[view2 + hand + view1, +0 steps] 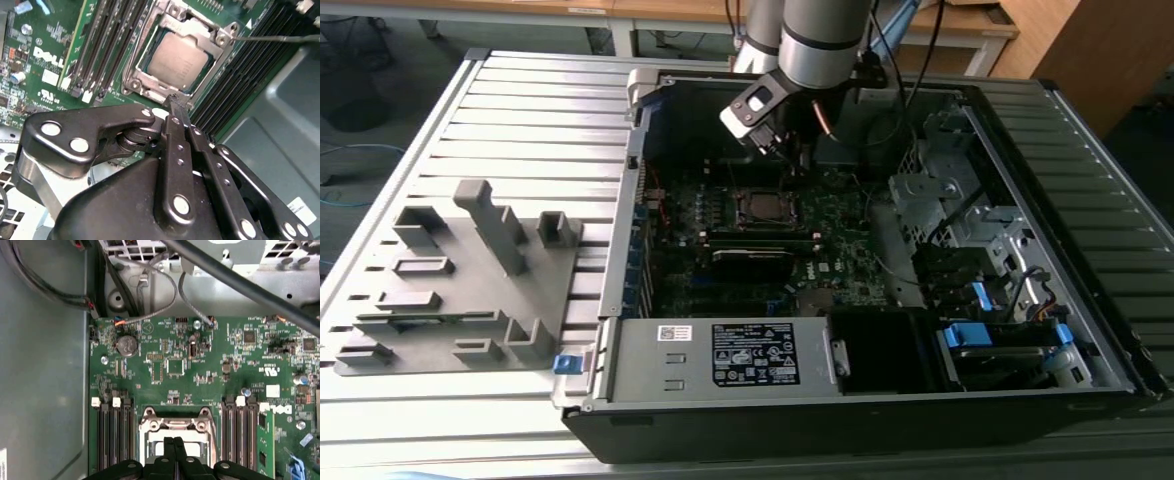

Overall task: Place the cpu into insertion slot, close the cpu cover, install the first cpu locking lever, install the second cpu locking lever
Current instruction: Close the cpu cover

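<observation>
The hand [174,103], pressed together and empty, sits at the edge of the cpu cover [197,29] over the cpu [179,62], where a skewed push might slip and scratch it.

The arm [821,40] is a fat, round tube. It is silver-grey with a dark band round it. A small box [754,108], pale with a black face, sits down by its wrist. The gripper [176,102] is shiny black metal, built from flat bars. Round silver screws [80,145] join the bars. Its two fingers [177,145] are long, thin and black.
</observation>
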{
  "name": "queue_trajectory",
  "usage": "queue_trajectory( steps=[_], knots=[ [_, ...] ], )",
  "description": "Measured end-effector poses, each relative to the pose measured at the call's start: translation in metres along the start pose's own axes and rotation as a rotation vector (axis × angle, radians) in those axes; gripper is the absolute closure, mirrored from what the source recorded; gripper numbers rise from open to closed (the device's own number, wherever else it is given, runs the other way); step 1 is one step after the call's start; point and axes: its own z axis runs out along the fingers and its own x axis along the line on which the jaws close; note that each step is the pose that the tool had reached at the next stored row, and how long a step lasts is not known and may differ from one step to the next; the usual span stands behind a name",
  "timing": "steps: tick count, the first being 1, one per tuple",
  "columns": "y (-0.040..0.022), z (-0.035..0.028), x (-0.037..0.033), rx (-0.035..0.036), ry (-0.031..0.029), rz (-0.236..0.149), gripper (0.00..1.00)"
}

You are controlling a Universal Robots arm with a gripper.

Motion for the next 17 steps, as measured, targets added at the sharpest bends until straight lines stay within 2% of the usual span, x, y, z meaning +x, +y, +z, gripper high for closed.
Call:
queue_trajectory(
  steps=[9, 13, 15, 17],
  knots=[
    [-0.0164, 0.0030, -0.0004, -0.0001, 0.0000, 0.000, 0.89],
    [-0.0180, 0.0035, -0.0005, 0.0003, -0.0002, -0.004, 0.89],
    [-0.0180, 0.0037, -0.0005, 0.0010, 0.0004, -0.022, 0.89],
    [-0.0180, 0.0039, -0.0005, 0.0022, 0.0011, -0.055, 0.89]
  ],
)
